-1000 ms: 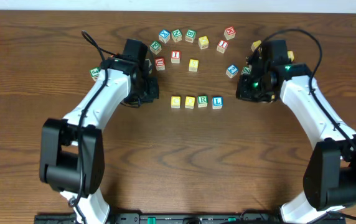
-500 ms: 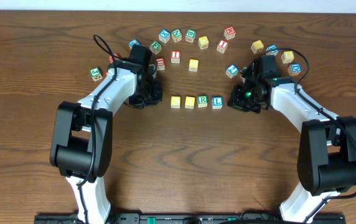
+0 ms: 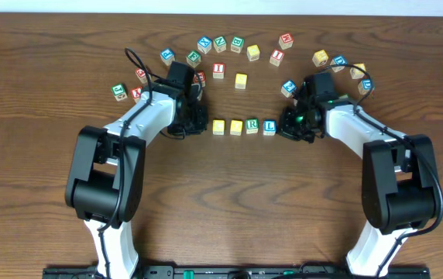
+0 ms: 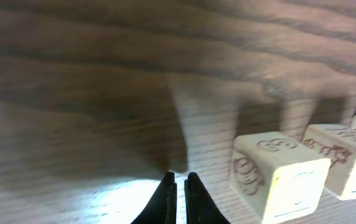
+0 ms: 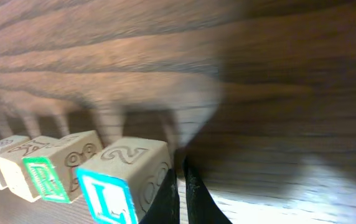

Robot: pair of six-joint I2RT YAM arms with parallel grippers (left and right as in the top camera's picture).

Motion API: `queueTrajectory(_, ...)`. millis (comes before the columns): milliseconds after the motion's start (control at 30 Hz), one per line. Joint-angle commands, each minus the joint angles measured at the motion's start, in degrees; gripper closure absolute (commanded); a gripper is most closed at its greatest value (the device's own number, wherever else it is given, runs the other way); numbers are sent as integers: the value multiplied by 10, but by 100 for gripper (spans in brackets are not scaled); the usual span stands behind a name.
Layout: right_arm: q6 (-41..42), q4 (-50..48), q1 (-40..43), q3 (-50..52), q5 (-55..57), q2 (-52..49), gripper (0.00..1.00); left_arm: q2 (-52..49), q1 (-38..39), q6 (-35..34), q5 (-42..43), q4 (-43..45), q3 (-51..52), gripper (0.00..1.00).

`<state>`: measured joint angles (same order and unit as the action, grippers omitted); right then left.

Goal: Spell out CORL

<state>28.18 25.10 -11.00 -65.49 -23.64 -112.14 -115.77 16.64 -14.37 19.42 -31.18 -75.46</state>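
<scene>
CORL row (image 3: 236, 126), misc cubes (image 3: 241, 80) arced behind

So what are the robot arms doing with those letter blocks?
They're spelling CORL. The C cube, O cube, R cube and L cube sit in a row. The left fingers, shut, are beside the C; the right fingers, shut, are beside the L. Neither holds anything. Spare blocks lie scattered behind.

Overhead top-down; wrists low beside CORL (image 3: 244, 126)
</scene>
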Motion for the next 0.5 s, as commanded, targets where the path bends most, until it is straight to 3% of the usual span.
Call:
queueTrajectory(0, 18, -10, -17, 5, 12, -15, 99, -1, 14, 13, 7, 16, 2, 93)
queueTrajectory(467, -21, -22, -24, 5, 12, -15, 99, -1, 26, 12, 7, 32, 2, 93)
